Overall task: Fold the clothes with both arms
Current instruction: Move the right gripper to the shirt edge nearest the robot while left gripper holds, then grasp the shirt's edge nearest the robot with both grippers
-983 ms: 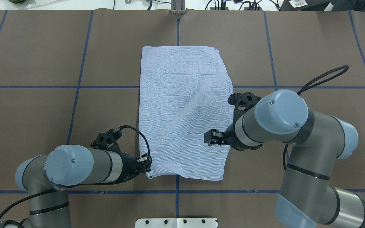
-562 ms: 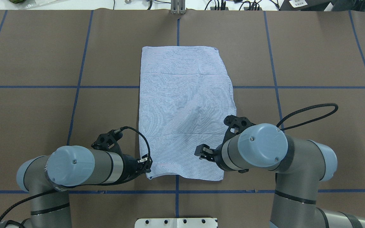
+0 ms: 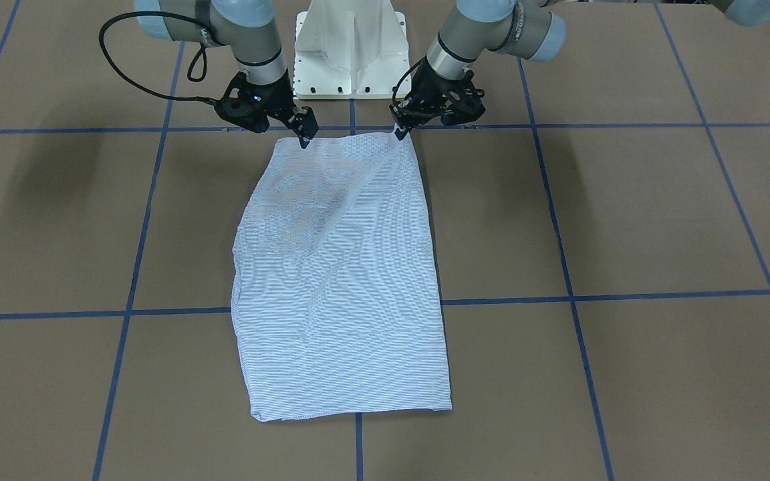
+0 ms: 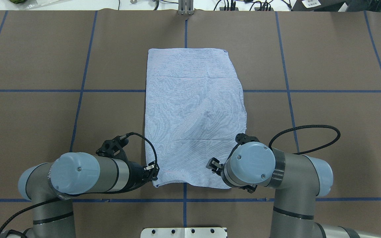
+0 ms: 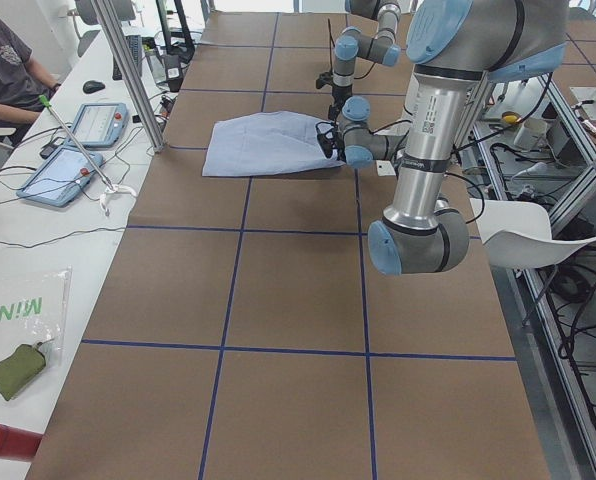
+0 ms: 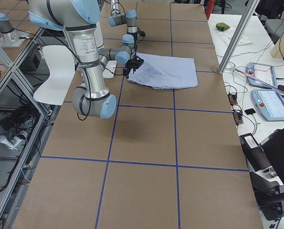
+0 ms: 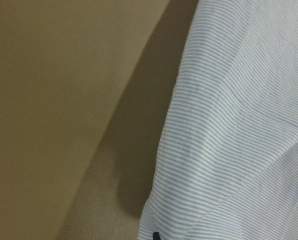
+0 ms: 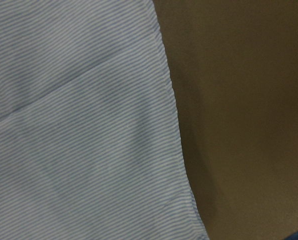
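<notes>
The striped shirt (image 4: 193, 115) lies folded into a long rectangle in the middle of the table; it also shows in the front view (image 3: 338, 280). My left gripper (image 4: 153, 172) is at its near left corner and looks shut on that corner (image 3: 400, 131). The left wrist view shows the shirt's edge (image 7: 239, 125) a little raised, with shadow under it. My right gripper (image 4: 213, 165) is over the shirt's near edge, close to the near right corner (image 3: 305, 137), and its jaws look open. The right wrist view shows only the shirt's edge (image 8: 79, 125) and brown table.
The brown table (image 4: 45, 66) carries a grid of blue tape lines. The white pedestal base (image 3: 350, 47) stands just in front of the shirt's near edge. At the far side are a metal post (image 5: 128, 75), tablets (image 5: 73, 145) and a seated person (image 5: 8, 70).
My right arm has pulled back along the shirt's right edge, from its middle to the near right corner. My left arm and the shirt have not moved.
</notes>
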{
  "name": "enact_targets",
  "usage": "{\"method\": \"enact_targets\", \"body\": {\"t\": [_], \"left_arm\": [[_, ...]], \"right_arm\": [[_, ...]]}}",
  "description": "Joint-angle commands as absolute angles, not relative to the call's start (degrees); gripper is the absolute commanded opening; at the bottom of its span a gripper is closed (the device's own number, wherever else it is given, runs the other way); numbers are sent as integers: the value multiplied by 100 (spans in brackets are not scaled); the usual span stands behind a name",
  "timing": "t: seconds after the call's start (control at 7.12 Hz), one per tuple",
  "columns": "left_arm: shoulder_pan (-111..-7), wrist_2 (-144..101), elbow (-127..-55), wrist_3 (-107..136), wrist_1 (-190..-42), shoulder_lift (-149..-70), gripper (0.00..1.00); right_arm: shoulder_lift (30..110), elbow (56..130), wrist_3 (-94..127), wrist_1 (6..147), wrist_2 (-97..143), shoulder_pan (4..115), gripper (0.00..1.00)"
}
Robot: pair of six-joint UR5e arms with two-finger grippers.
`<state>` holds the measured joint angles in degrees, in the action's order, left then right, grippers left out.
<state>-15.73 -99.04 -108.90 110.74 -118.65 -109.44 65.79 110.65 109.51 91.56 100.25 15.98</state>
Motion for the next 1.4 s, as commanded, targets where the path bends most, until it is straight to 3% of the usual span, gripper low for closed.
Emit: {"method": "enact_targets", "body": {"t": [0.0,1.26], "left_arm": [[-1573,-9896,-10890,11074,-11865,-10951,0],[-1573,-9870,-10863,11074,-11874,-10960,0]], "right_arm": [[6416,10741,10951,9141,9932,1591,100],[6398,10547,10942,9132,9958,1406,100]]}}
